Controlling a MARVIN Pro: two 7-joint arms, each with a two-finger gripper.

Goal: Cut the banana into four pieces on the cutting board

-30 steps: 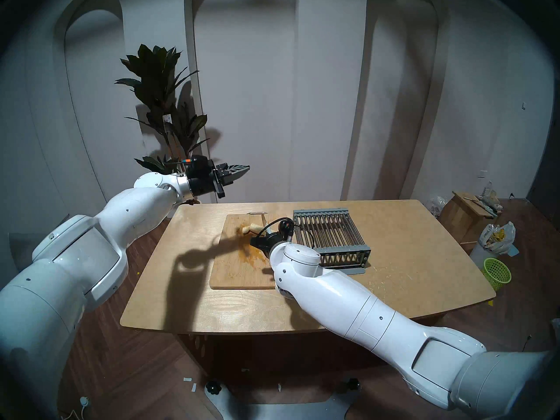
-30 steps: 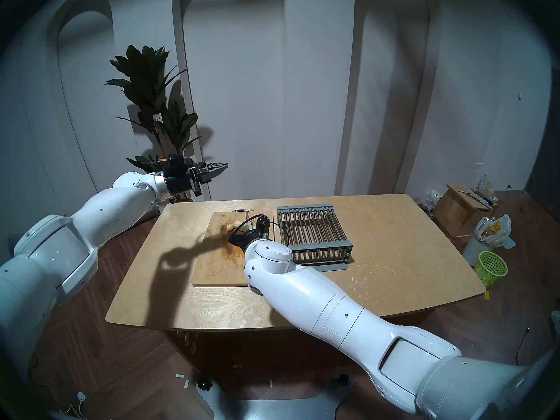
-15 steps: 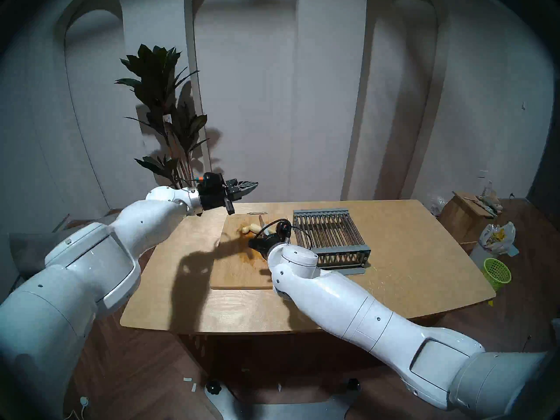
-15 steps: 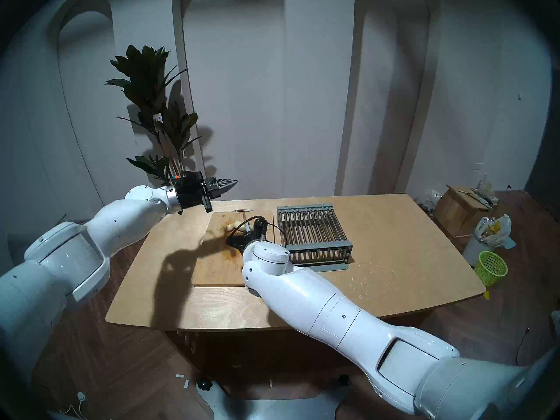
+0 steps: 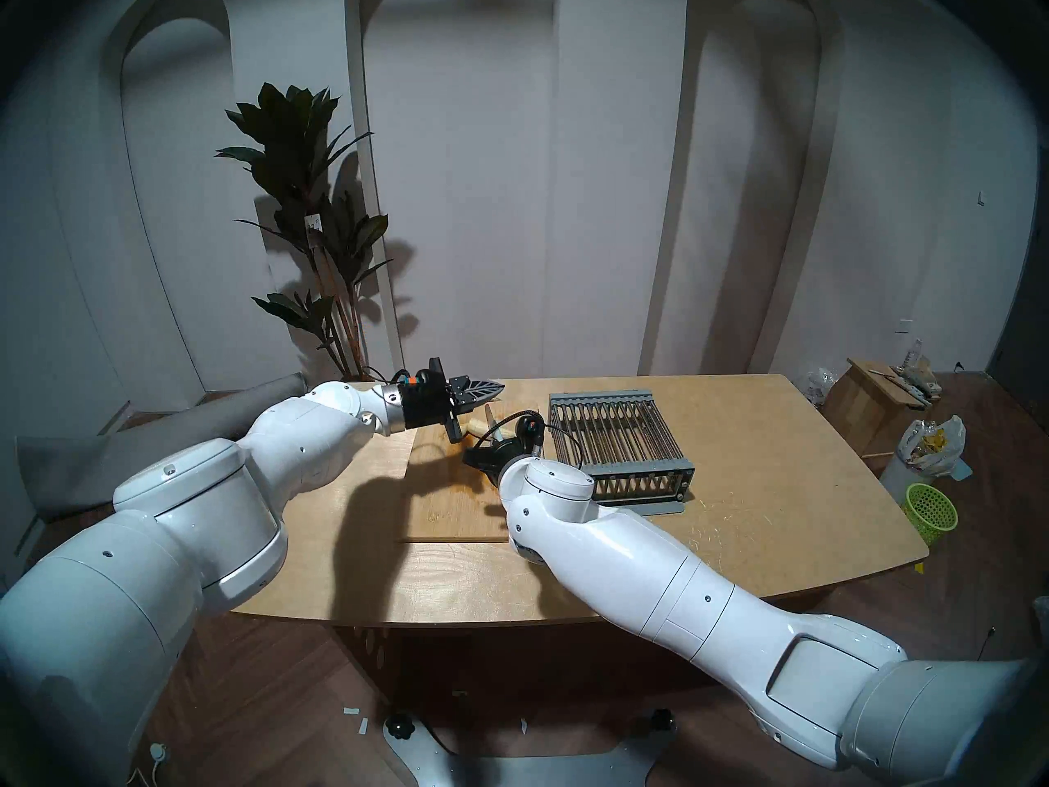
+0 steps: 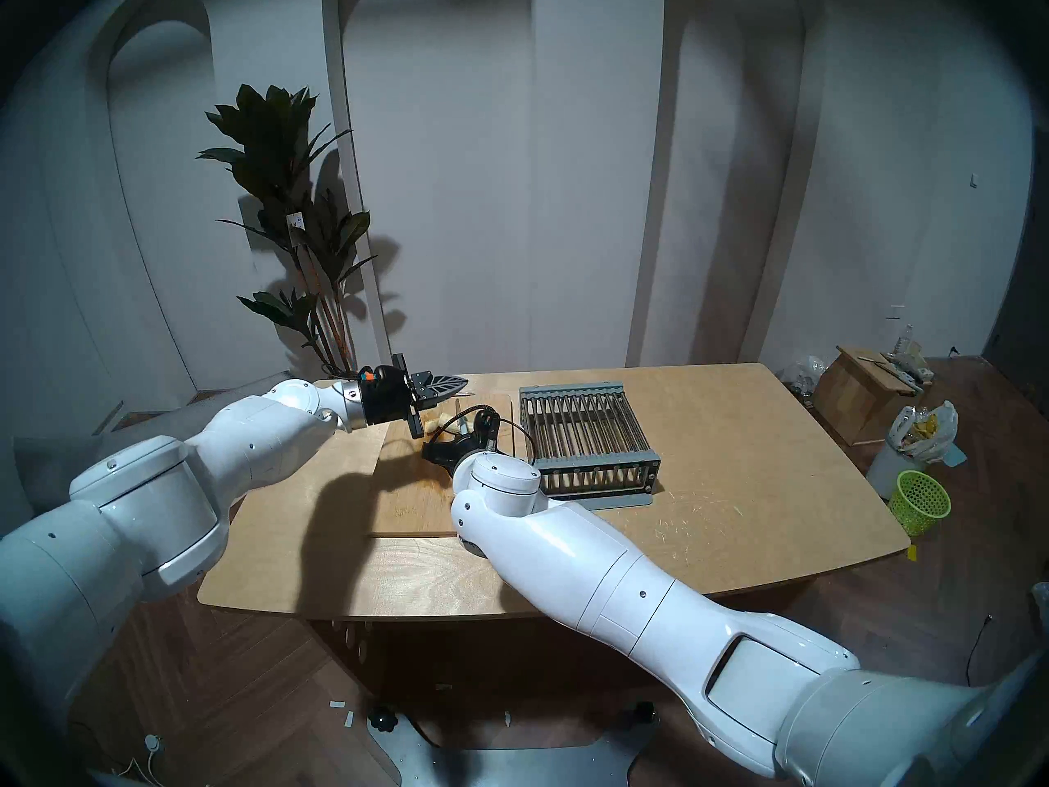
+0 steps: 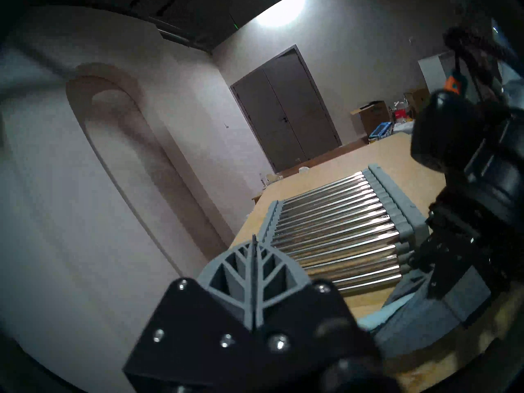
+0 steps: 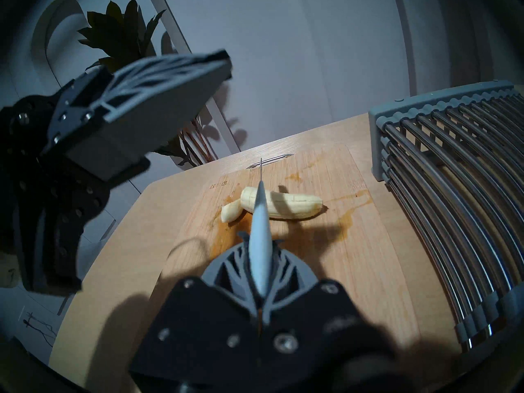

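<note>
1. Right gripper (image 8: 259, 273), bottom centre of its wrist view, has its fingers clamped on a knife (image 8: 259, 213) — blade over the banana (image 8: 280, 205), likely for the next cut.
2. Banana lies mid-frame on the cutting board (image 8: 368, 256), one piece (image 8: 230, 211) already off.
3. Left gripper (image 8: 170, 80), upper left, fingers pressed together and empty — probably coming to steady the fruit.

On the surface (image 5: 738, 428): 1 cutting board (image 8: 368, 256), 1 rack (image 5: 616, 442), 1 knife (image 8: 259, 242). The banana (image 8: 286, 206) shows 2 pieces, possibly more hidden. 2 grippers.
</note>
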